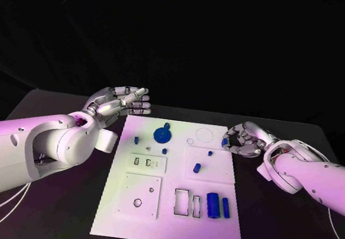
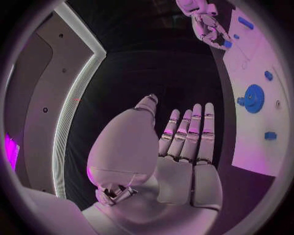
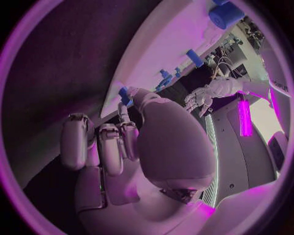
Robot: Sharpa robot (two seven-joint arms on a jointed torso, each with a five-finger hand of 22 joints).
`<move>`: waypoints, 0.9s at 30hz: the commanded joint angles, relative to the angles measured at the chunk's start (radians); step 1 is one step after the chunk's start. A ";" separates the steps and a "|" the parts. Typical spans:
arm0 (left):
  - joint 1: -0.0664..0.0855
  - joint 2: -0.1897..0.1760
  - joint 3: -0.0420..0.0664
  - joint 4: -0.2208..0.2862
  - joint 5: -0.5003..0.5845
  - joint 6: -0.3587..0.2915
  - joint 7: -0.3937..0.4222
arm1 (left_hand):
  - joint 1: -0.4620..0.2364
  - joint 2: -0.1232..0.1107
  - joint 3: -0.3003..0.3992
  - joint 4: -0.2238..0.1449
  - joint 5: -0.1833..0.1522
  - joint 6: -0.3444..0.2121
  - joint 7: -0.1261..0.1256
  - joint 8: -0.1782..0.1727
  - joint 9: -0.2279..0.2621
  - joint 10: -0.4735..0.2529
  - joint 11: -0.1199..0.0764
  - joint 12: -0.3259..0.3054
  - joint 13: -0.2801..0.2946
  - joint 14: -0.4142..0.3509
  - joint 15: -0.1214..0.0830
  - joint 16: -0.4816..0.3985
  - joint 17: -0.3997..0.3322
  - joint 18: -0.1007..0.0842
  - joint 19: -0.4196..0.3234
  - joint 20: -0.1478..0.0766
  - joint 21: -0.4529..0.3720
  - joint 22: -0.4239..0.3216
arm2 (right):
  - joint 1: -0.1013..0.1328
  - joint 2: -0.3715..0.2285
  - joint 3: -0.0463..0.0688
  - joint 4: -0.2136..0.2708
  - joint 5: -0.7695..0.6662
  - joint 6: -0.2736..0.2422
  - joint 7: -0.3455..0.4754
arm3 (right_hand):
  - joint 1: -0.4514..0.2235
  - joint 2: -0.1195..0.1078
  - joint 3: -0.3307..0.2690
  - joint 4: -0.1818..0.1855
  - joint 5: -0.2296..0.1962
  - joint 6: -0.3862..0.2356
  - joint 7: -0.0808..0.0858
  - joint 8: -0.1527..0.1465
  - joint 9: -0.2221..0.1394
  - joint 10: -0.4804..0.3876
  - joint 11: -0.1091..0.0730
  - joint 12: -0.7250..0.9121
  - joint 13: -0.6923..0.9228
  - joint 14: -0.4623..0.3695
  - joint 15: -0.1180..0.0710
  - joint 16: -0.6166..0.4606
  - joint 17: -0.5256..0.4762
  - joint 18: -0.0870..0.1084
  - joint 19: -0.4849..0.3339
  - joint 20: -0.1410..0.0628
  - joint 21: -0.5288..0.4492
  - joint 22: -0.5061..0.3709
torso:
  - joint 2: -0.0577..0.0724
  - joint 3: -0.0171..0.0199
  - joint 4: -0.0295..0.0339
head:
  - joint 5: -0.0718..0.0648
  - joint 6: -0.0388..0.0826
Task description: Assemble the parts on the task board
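1. Task board (image 1: 167, 226) sits mid-table on the black table (image 1: 56, 223), long white plate running near to far, with dark tabletop showing along both of its long sides.
2. I've got my left hand (image 1: 122, 102) hovering just off the board's far-left corner, fingers straight and held together, palm flat, nothing in it. Wrist cam agrees (image 2: 183, 147).
3. My right hand (image 1: 243, 139) is at the board's far-right edge, fingers curled in. Its wrist cam shows a small blue part (image 3: 125, 94) pinched at the fingertips (image 3: 127, 112).
4. On the board: a blue gear (image 1: 162, 134) far-centre, two blue cylinders (image 1: 218, 205) lying near-right beside rectangular cutouts, and a few small blue pieces between.
5. Only a thin strip at the near end of the board looks like bare white.
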 commanded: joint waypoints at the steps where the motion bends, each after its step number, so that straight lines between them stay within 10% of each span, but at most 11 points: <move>1: 0.000 0.001 0.001 0.001 0.000 0.018 0.008 | -0.004 0.003 -0.005 0.000 -0.002 -0.005 0.079 0.005 0.002 -0.005 0.001 -0.002 -0.001 -0.005 -0.001 -0.007 0.000 0.003 -0.009 0.000 -0.004 -0.001 | -0.001 0.002 0.000 0.000 -0.012 0.015 -0.003 | -0.002 0.009 0.006 0.000 -0.008 0.010 -0.001 0.006 0.001 0.008 -0.001 0.005 0.107 0.104 -0.008 0.004 0.263 -0.003 0.004 0.000 0.005 0.059 | 0.000 -0.0003 0.0001 | 0.000 -0.001; 27: 0.000 0.001 0.001 -0.007 -0.001 0.018 0.004 | -0.002 0.004 -0.006 0.000 -0.002 -0.007 0.079 0.005 0.002 -0.010 0.002 -0.003 -0.001 -0.007 -0.001 -0.009 0.000 0.003 -0.010 0.000 -0.005 -0.002 | 0.001 -0.010 0.001 0.047 0.000 -0.084 -0.026 | -0.018 0.057 0.085 -0.033 -0.041 0.097 -0.040 0.058 0.037 0.047 -0.036 0.034 0.152 0.104 -0.038 0.004 0.263 -0.009 0.022 -0.026 0.026 0.083 | -0.003 -0.0009 -0.0005 | 0.002 -0.005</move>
